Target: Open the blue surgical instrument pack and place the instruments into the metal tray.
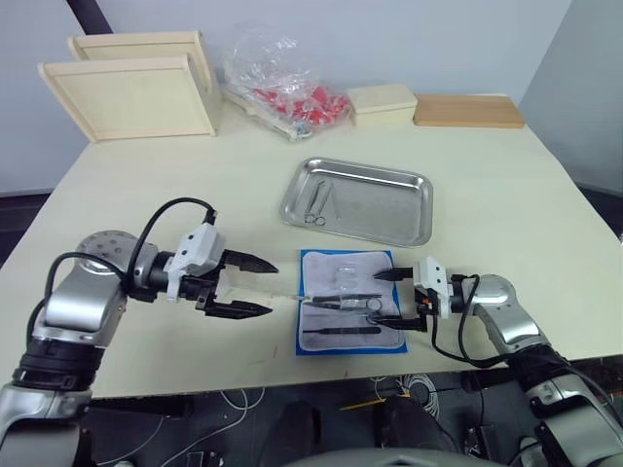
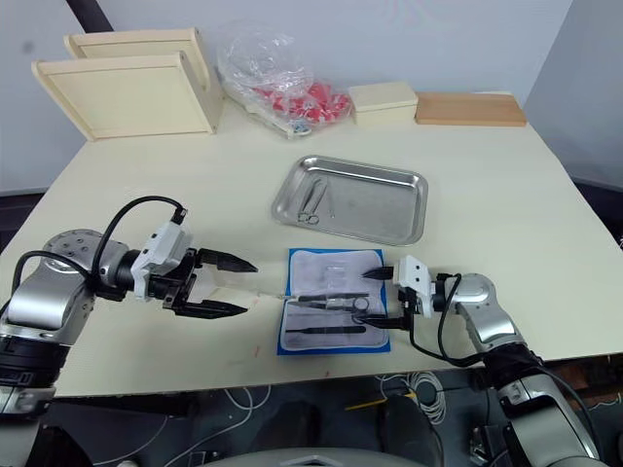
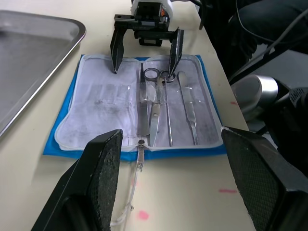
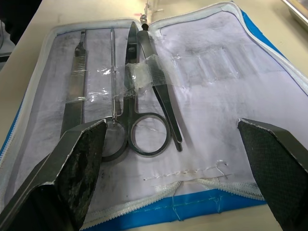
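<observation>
The table (image 1: 506,214) carries the metal tray (image 1: 409,224) in its middle, with two instruments (image 1: 318,202) lying at the tray's left end. Nearer the robot, the pack (image 1: 348,302) lies unfolded and flat, with scissors (image 4: 144,130) and thin tools under its clear pockets. The left gripper (image 1: 255,286) reaches in well above the table from the left, fingers spread, empty. The right gripper (image 1: 387,298) faces it over the pack's right edge, fingers wide apart and holding nothing.

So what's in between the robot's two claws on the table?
The opened blue surgical instrument pack lies flat between the left gripper and right gripper, instruments still in its pockets, as both eye views show.
</observation>
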Available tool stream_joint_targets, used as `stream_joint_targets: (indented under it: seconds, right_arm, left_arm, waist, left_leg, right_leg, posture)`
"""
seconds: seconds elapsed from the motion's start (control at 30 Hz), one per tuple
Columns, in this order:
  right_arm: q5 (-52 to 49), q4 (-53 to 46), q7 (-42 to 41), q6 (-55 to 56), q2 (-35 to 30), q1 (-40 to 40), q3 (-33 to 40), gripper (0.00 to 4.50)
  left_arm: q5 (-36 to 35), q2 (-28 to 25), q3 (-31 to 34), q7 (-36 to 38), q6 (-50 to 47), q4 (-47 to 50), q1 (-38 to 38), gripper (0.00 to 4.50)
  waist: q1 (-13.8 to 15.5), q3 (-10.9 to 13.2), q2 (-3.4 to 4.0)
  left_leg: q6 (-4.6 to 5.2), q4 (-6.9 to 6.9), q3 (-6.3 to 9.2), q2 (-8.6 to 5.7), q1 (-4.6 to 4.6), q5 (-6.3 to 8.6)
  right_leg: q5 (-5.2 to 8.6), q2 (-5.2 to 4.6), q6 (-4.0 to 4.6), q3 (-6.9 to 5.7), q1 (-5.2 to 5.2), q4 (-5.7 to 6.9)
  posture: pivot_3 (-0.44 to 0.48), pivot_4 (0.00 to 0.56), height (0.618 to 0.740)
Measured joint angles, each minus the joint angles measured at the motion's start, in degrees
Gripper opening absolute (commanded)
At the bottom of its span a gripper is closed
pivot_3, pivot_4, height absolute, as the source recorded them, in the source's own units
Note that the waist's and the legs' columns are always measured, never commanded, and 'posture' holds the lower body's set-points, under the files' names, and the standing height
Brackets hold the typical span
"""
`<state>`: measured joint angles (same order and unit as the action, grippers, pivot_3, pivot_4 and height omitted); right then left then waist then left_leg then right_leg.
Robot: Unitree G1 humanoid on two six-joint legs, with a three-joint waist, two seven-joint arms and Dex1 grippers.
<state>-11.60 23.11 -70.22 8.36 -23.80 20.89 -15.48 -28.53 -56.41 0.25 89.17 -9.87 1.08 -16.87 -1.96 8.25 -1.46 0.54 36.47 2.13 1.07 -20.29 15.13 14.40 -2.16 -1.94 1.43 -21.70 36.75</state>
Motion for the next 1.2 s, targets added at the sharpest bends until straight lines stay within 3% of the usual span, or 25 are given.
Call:
stream_joint_targets:
  seconds: [0.33, 0.53, 0.63, 0.73, 0.93, 1.2]
  right_arm:
    - [0.0, -0.28, 0.23, -0.01, 0.0, -0.23, 0.07, 4.5]
    - [-0.01, -0.28, 0.29, -0.03, -0.03, -0.28, 0.11, 4.5]
    - [-0.01, -0.31, 0.37, -0.03, 0.14, -0.23, 0.02, 4.5]
    - [-0.01, -0.37, 0.41, -0.04, 0.1, -0.25, 0.07, 4.5]
    - [-0.01, -0.6, 0.48, -0.07, 0.08, -0.35, 0.1, 4.5]
    - [-0.01, -0.66, 0.62, -0.07, 0.1, -0.37, 0.09, 4.5]
  left_arm:
    - [-0.16, -0.09, -1.23, 0.01, -0.81, 1.16, -0.31, 3.45]
    - [4.11, 4.87, -5.09, -1.63, 0.66, -0.13, -3.59, 3.45]
    - [6.03, 7.54, -6.78, -2.23, 1.79, -1.22, -4.59, 2.71]
    - [9.39, 10.73, -8.8, -3.7, 3.87, -4.78, -6.16, 1.24]
    - [16.49, 17.31, -12.64, -7.91, 9.25, -12.86, -9.63, 1.24]
    - [20.59, 22.08, -15.6, -8.91, 14.24, -19.76, -11.58, 1.24]
  waist:
    - [0.01, 0.01, 0.01]
    - [0.1, 0.0, -0.02]
    - [0.06, -0.01, -0.03]
    - [0.11, -0.06, -0.11]
    - [0.13, -0.16, -0.27]
    - [0.11, -0.18, -0.27]
  left_leg:
    - [0.01, -0.01, -0.03, 0.0, 0.0, 0.0]
    - [0.01, 0.0, -0.06, 0.0, 0.0, 0.0]
    - [0.01, 0.0, -0.08, 0.0, 0.01, 0.0]
    - [0.01, 0.0, -0.07, -0.01, 0.01, 0.0]
    - [0.01, 0.0, -0.06, -0.01, 0.0, 0.0]
    - [0.01, 0.0, -0.06, -0.02, 0.01, 0.0]
  right_leg:
    - [0.08, 0.04, -0.14, 0.0, -0.01, 0.0]
    - [0.08, 0.09, -0.14, 0.01, 0.0, 0.0]
    - [0.07, 0.11, -0.12, 0.03, 0.0, 0.0]
    - [-0.01, 0.12, 0.0, 0.02, 0.0, 0.01]
    - [-0.04, 0.12, 0.05, 0.02, 0.0, 0.0]
    - [-0.06, 0.13, 0.05, 0.02, 0.01, 0.01]
  posture:
    - [0.0, 0.15, 0.74]
    - [0.0, 0.15, 0.74]
    - [0.0, 0.15, 0.74]
    - [0.0, 0.15, 0.74]
    - [0.0, 0.15, 0.74]
    - [0.0, 0.15, 0.74]
